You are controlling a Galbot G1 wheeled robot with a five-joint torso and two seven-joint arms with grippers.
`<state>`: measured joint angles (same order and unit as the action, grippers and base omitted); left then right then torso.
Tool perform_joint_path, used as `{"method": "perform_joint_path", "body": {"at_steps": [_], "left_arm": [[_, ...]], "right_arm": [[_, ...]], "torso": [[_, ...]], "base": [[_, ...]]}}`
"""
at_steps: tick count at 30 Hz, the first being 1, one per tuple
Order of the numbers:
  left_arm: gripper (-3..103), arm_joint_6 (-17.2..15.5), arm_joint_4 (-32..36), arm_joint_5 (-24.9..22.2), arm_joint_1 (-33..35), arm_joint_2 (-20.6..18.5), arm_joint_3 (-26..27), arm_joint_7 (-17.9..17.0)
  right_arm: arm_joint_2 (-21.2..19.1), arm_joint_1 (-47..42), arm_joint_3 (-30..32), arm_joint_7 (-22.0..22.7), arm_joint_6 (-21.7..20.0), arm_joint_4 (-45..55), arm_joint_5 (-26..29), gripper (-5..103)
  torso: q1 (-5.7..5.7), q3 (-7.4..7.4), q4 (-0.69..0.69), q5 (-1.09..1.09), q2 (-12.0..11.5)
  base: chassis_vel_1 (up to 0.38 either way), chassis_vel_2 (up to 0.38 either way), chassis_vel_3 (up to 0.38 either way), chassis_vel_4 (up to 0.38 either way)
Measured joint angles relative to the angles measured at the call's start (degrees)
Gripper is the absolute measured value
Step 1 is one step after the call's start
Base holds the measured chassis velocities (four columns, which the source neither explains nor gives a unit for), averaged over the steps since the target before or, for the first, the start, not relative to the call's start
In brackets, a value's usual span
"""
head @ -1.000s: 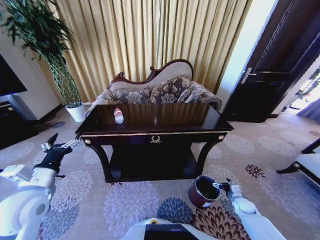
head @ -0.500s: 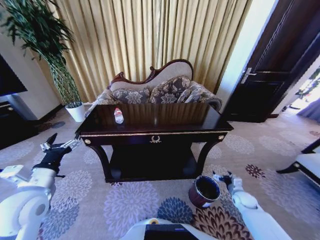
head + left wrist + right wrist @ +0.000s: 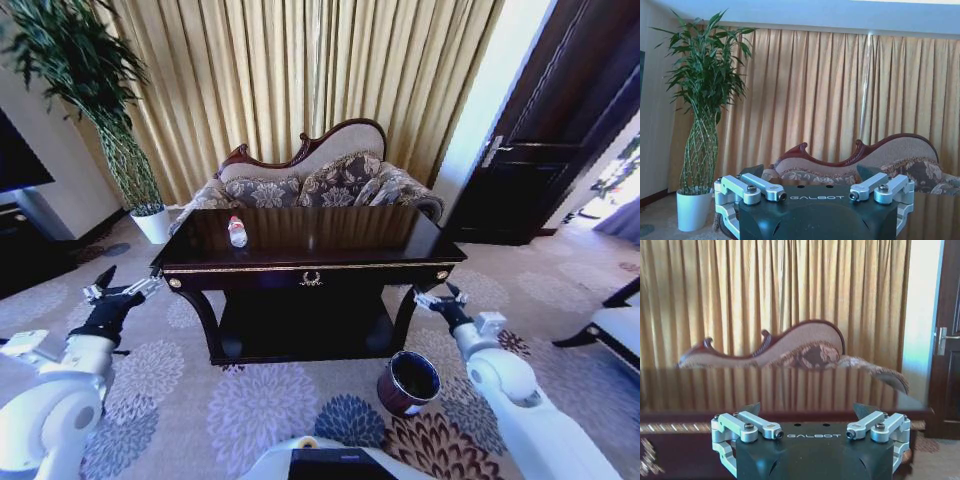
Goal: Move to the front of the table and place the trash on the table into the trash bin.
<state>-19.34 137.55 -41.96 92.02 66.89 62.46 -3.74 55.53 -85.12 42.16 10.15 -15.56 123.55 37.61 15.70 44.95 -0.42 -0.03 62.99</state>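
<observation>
One bottle (image 3: 237, 231) left on worktop (image 3: 400, 235) far-left, bin (image 3: 409, 382) on floor front-right; right hand (image 3: 436, 300) up from bin rim to beside worktop edge, spread, empty, so drop prob. done; left hand (image 3: 113, 291) spread, waiting by worktop's left corner.

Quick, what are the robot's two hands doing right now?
Left gripper: open, empty, left of the table.
Right gripper: open, empty, by the table's front-right corner.
</observation>
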Motion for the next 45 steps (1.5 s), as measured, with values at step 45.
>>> {"method": "perform_joint_path", "body": {"at_steps": [45], "left_arm": [[100,0.2,0.6,-0.3,0.4,-0.1,0.6,0.1]], "right_arm": [[-2.2,-2.4,-0.2,0.5,1.5,9.0,0.6,100]], "torso": [[0.01,0.01,0.0,0.01,0.0]], "base": [[-0.049,0.046,0.047,-0.049]]}}
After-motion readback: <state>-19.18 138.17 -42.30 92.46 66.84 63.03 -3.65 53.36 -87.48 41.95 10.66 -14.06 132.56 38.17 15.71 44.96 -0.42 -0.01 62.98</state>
